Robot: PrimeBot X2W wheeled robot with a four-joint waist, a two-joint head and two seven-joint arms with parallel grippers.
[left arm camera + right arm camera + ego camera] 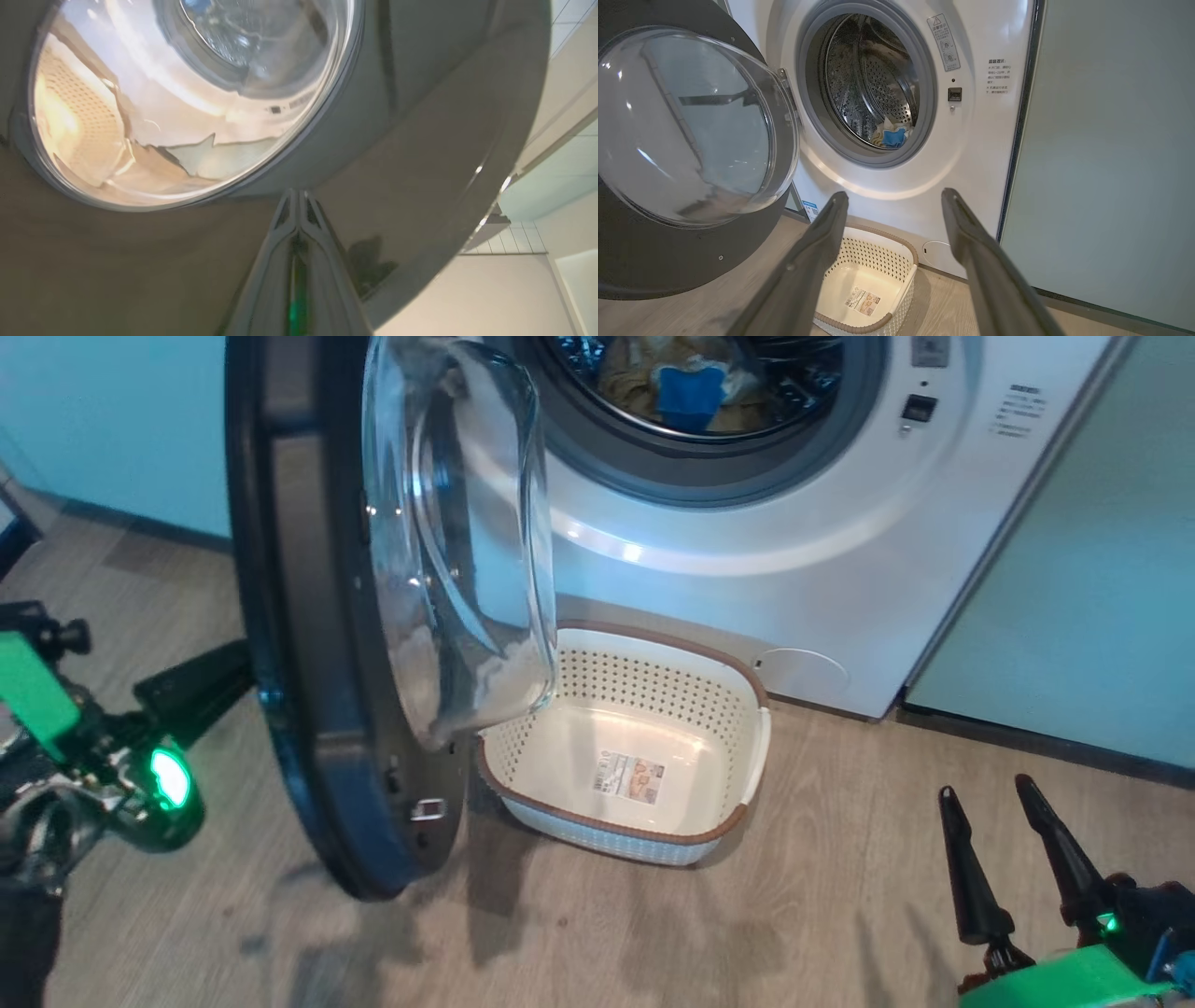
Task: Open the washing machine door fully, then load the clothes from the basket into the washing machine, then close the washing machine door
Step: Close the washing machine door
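The washing machine [794, 569] stands with its door [308, 616] swung out toward me, the glass bowl [457, 523] facing right. The clothes [686, 383], pale yellow with a blue piece, lie inside the drum [868, 93]. On the floor in front sits the basket [653, 681], holding nothing but its label. My left gripper [233, 667] is shut, its tip [295, 196] touching the door's glossy outer face [420, 140] below the round window [187, 93]. My right gripper [985, 789] hangs open and holds nothing, right of the basket [901, 254].
A pale green cabinet panel [1074, 616] adjoins the washer on the right. A pale blue wall [112, 420] runs behind the door at the left. Wooden floor [840, 896] lies between the basket and my right gripper. A round flap [803, 674] sits low on the washer's front.
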